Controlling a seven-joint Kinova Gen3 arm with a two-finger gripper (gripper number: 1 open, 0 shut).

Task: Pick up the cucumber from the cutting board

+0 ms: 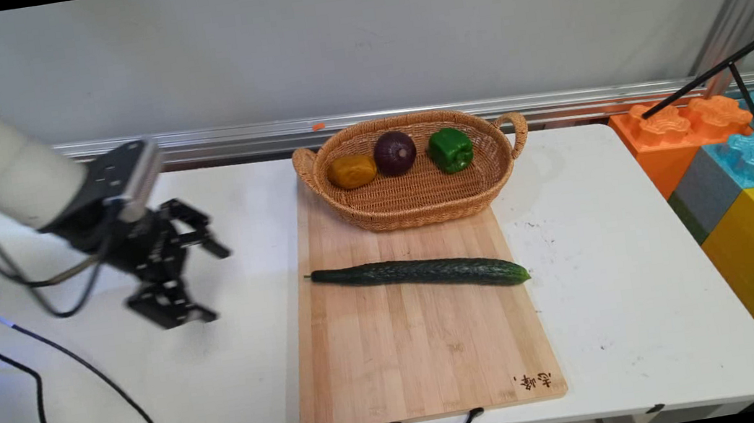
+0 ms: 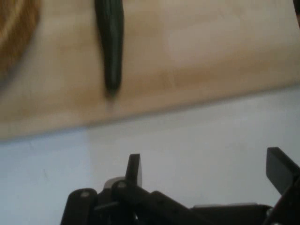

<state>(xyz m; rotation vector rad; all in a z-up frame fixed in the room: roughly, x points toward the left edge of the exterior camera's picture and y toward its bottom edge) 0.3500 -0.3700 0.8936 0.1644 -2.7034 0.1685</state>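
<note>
A: One cucumber (image 1: 422, 275), long, dark green, skin finely bumpy. Location: lying flat across the cutting board (image 1: 426, 365), just in front of the wicker basket (image 1: 421, 213), stem tip toward the board's left edge, apart from everything else.

B: Handling?

A: Judged firm and fairly stiff, moderate weight for its length, skin possibly a little slick. It would likely tip if pinched near an end, so the thick middle section is the better place to take hold, gripper closing across its narrow width.

B: Gripper, state and position?

A: One black gripper (image 1: 200, 282), fingers spread wide, holding nothing. It hangs above the bare white desk (image 1: 650, 292), left of the board and well apart from the cucumber. In the hand view the cucumber's tip (image 2: 111, 84) lies ahead of the fingers (image 2: 133, 168), beyond the board's edge.

B: Basket contents?

A: Three items in a row: a yellow-brown vegetable (image 1: 353, 171), a dark purple onion (image 1: 395, 153), a green pepper (image 1: 450, 149).

B: Other?

A: Coloured blocks (image 1: 741, 156), stacked off the desk's right end.
</note>
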